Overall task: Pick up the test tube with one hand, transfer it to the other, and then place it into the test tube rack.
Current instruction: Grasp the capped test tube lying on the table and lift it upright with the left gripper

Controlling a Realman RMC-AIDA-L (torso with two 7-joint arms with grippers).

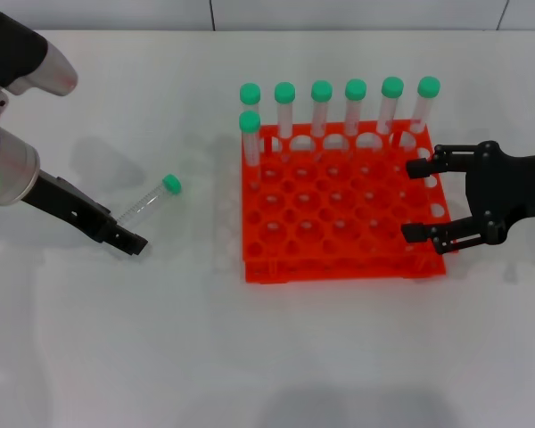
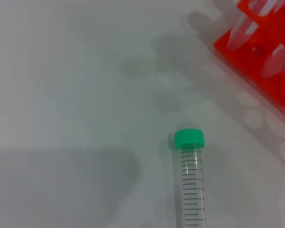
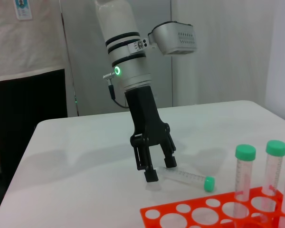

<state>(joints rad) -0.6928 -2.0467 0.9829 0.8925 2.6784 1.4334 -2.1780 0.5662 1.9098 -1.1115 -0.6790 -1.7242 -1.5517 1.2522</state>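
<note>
Green-capped tube (image 1: 149, 203) lies flat on the table (image 1: 160, 339), left of the rack (image 1: 339, 218). Left gripper (image 3: 156, 170) straddles its clear end, fingers apart. Right gripper (image 1: 419, 200) hovers by the rack's right edge, fingers spread wide.

White table (image 1: 250, 357), pale wall (image 3: 218, 57), soft overhead light, faint shadows

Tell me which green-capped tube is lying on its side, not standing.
The test tube on the table, left of the test tube rack, by the left gripper. The other seven stand upright in the rack.
</note>
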